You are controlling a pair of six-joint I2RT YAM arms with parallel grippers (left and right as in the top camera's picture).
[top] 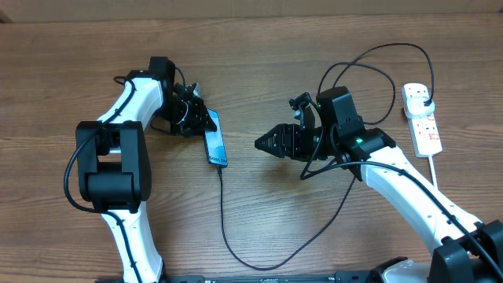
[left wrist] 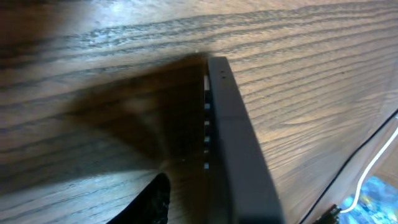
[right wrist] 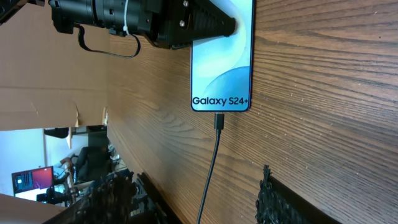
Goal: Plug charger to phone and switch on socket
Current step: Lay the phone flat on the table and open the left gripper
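Left claw (top: 195, 118): at the 12 o'clock end of the phone (top: 215, 141), with one fingertip (right wrist: 217, 26) over the lit screen. I cannot tell whether it pinches the phone or sits loose.
Right claw (top: 263, 143): fingers (right wrist: 273, 199) spread with nothing between them. It points toward 9 o'clock, near the phone's 3 o'clock side but apart from it.
Phone: flat on the wooden table (top: 314, 47), screen up, dark text at its 6 o'clock end.
Charger (top: 223, 220): connector tip seated in the phone's 6 o'clock end. The cable loops toward 6 o'clock, then swings toward 3 o'clock.
Socket (top: 424, 126): near the table's 3 o'clock edge, well apart from the phone, black plug at its 12 o'clock end.
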